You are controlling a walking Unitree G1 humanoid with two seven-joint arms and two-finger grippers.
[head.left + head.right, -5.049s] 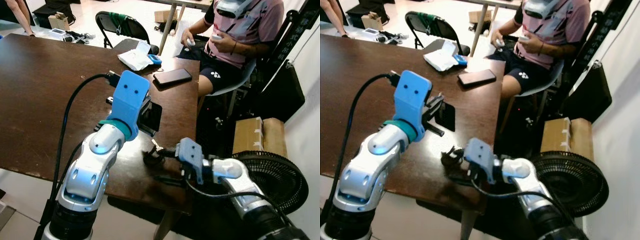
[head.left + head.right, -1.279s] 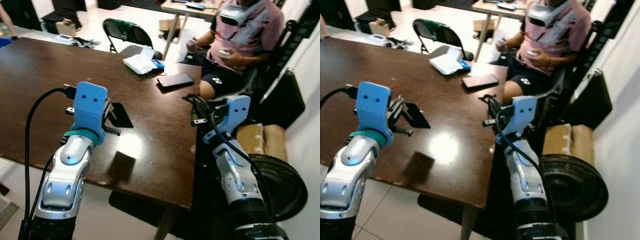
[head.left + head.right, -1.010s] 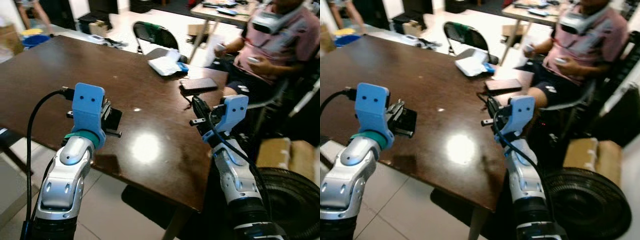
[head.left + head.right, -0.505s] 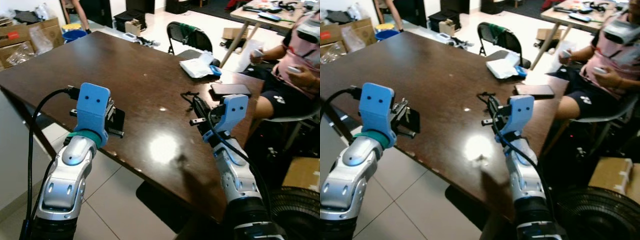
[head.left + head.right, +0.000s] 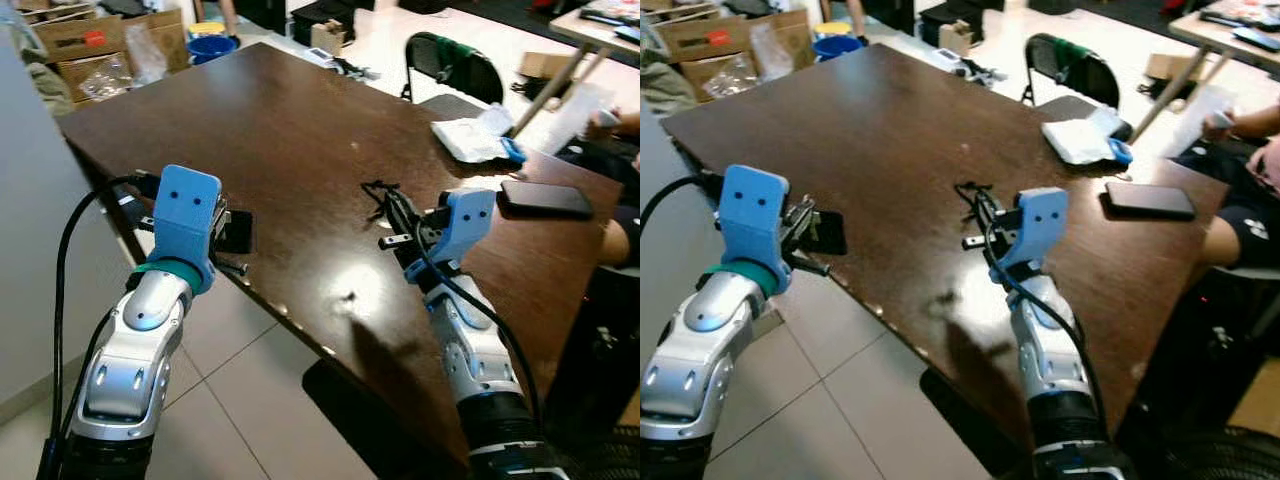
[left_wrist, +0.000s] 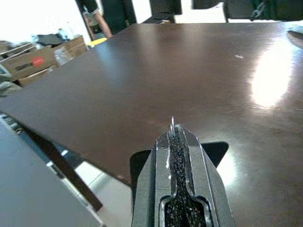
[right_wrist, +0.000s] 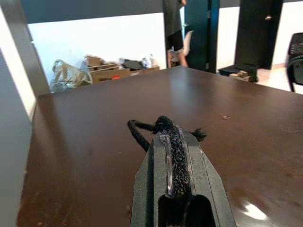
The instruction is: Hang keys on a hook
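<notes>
The left tool (image 5: 232,232), two long black fingers under a blue housing, hangs at the near corner edge of the dark brown wooden counter (image 5: 290,140); its fingers are pressed together on a flat black hook plate (image 6: 142,161), with a thin metal hook tip (image 6: 172,126) poking out past the fingertips. Below and left of this tool lies open pale tiled floor (image 5: 230,400). Ahead of it the glossy counter top runs bare toward cardboard boxes (image 5: 85,40) at the far left of the room.

The right tool (image 5: 985,228) is raised above the counter's middle, fingers closed on a bunch of keys with a black cord loop (image 7: 156,126) that sticks out beyond the tips. Beyond and right of it lie a white plastic bag (image 5: 1077,138) and a black phone (image 5: 1148,200), near a seated person's arm (image 5: 1250,120). A black folding chair (image 5: 1070,62) stands past the counter's far edge.
</notes>
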